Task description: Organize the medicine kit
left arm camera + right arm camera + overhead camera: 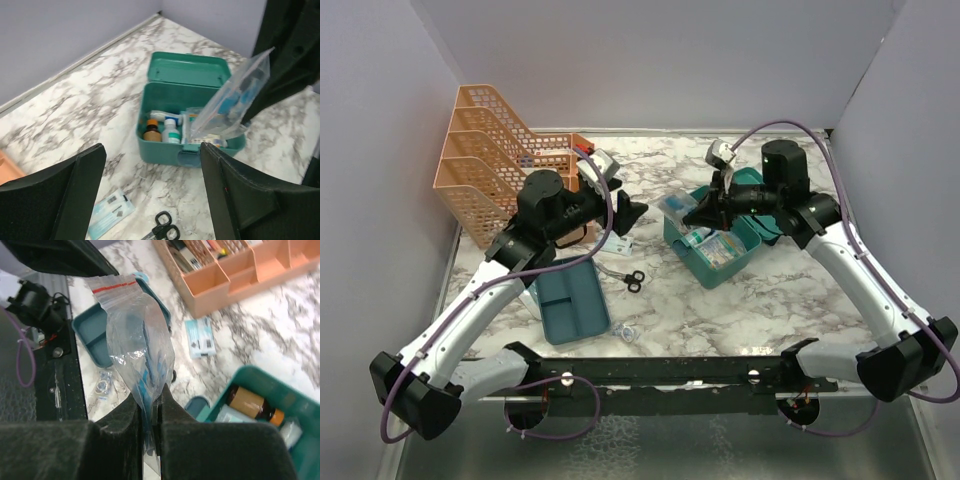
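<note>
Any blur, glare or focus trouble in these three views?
Top external: even light, sharp; mottled sheen on the near metal strip. Left wrist: kit sharp, left fingers soft and dark. Right wrist: glare on the bag; right gripper dark, blurred.

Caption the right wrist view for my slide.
Right gripper pinching a clear zip bag near the open medicine kit, amber bottle inside.
</note>
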Tool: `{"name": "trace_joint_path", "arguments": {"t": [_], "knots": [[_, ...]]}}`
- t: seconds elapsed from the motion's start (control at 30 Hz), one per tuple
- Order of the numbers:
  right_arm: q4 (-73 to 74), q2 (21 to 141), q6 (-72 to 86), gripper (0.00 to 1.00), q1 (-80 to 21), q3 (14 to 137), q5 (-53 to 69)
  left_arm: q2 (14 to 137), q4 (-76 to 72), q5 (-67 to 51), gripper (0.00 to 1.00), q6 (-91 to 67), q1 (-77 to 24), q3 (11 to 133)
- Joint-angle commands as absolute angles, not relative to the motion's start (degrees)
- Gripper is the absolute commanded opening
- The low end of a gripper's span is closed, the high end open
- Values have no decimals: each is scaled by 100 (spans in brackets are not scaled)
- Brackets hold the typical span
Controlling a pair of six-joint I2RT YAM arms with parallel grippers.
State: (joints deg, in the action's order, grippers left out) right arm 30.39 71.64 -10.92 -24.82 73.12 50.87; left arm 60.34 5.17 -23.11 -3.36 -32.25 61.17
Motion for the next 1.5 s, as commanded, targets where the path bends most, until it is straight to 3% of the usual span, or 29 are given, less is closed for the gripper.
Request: {"name": "trace_joint_path", "arguments": {"t": [0.0,0.27,0.6,1.2,1.47], "knots": [[3701,7370,-330,1,-2487,7490,3452,6031,618,-729,80,-818,-3208,6050],[4337,7447,2456,1,-2487,7509,493,6608,372,-1124,82,-2166,-3208,6026],[4207,6889,5984,1,-2487,6401,-18,7979,148,-2223,81,-3023,-3209,6765],[4652,7744,7870,1,-2487,6304,-991,9084,151,-3460,78,-3313,-3256,7461],[4491,7879,7858,1,-2487,6055,-1484,9550,246,-3662,77,-3286,-3411,8019]]}}
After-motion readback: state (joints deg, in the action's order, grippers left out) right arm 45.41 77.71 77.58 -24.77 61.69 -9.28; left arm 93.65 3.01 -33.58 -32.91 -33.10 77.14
